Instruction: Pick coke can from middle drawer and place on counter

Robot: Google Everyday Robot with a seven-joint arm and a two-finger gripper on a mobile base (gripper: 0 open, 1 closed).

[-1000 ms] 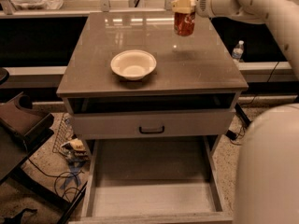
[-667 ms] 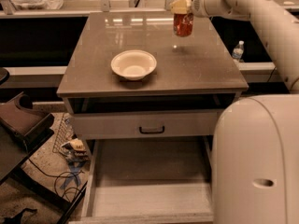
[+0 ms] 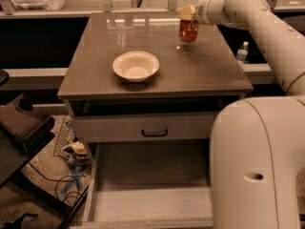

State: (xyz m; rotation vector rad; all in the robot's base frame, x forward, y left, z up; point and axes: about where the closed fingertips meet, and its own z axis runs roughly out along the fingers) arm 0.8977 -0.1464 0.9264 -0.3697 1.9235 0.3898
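Note:
The coke can (image 3: 189, 31), red-orange, hangs upright just above the back right part of the counter (image 3: 95, 75). My gripper (image 3: 187, 13) grips it from the top and is shut on it. The arm reaches in from the right. The middle drawer (image 3: 147, 199) is pulled open at the bottom of the view. Its pale flat bottom shows nothing in it. My white body (image 3: 259, 166) hides the drawer's right side.
A cream bowl (image 3: 136, 66) sits at the counter's middle. A grey drawer front with a black handle (image 3: 154, 132) is above the open drawer. A water bottle (image 3: 242, 51) stands on the ledge at right. Cables and clutter (image 3: 74, 151) lie on the floor left.
The can has come down slightly toward the counter, still in my gripper. My body now covers more of the right side of the view.

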